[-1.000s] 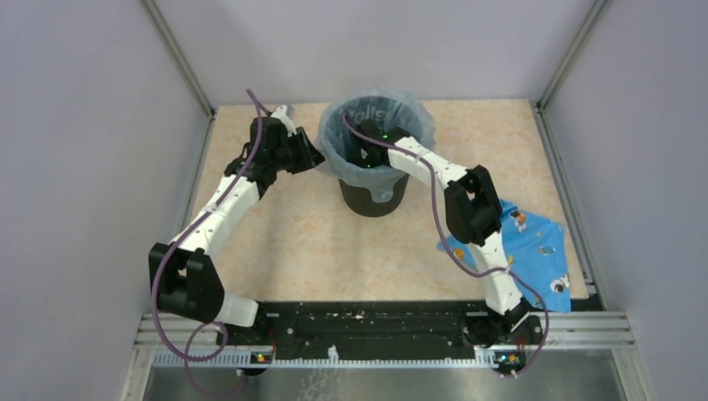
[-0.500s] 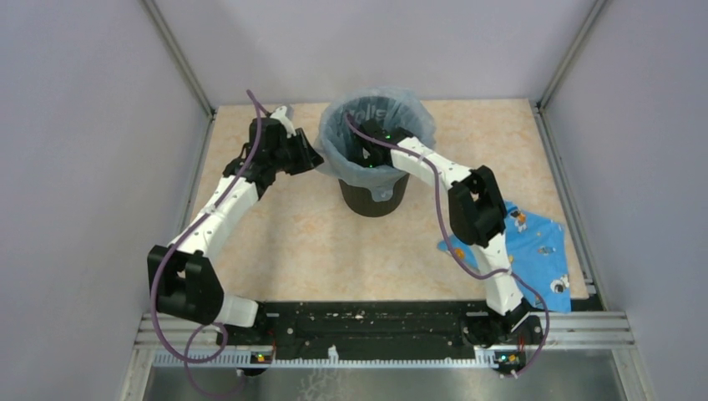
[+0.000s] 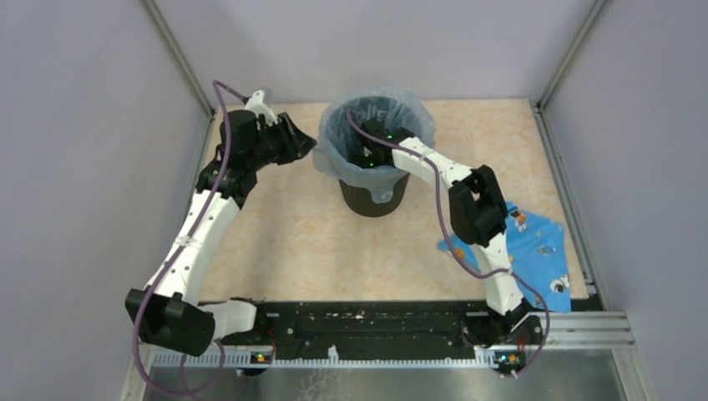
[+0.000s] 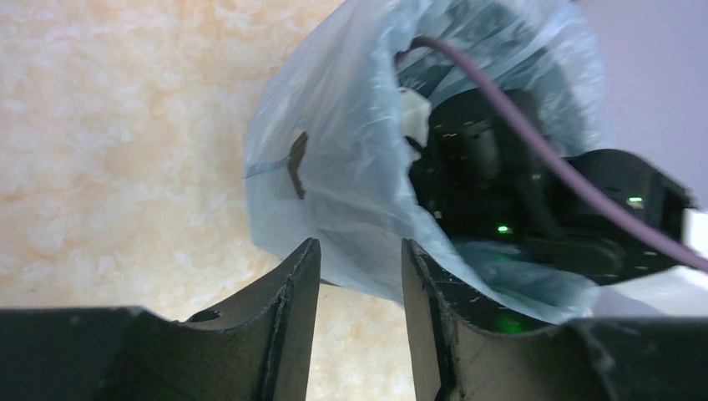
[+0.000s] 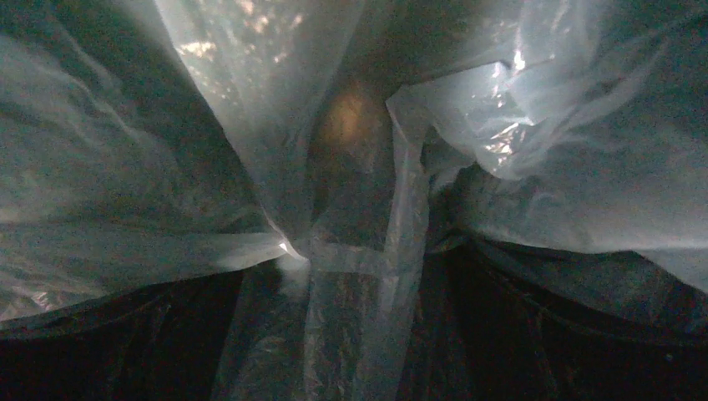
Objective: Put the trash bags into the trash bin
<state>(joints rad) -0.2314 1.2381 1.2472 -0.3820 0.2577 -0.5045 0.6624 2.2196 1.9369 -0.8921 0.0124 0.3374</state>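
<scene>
The black trash bin (image 3: 373, 199) stands at the back middle of the table. The pale grey-blue trash bag (image 3: 336, 142) lines it, its film folded out over the rim. My left gripper (image 3: 305, 144) is just left of the bag's hanging edge. In the left wrist view this gripper (image 4: 359, 246) is open and empty, with the bag (image 4: 351, 167) just beyond its tips. My right gripper (image 3: 365, 155) reaches down inside the bin. In the right wrist view crinkled film (image 5: 359, 276) fills the frame and hangs between dim, widely spread fingers (image 5: 125, 334).
A blue printed cloth (image 3: 538, 255) lies flat at the right, beside the right arm. Grey walls and metal frame rails close in the table on three sides. The arms' black base rail (image 3: 367, 322) runs along the near edge.
My left arm has risen, and its gripper has drawn slightly back from the bag's left side. The right arm stays inside the bin.
</scene>
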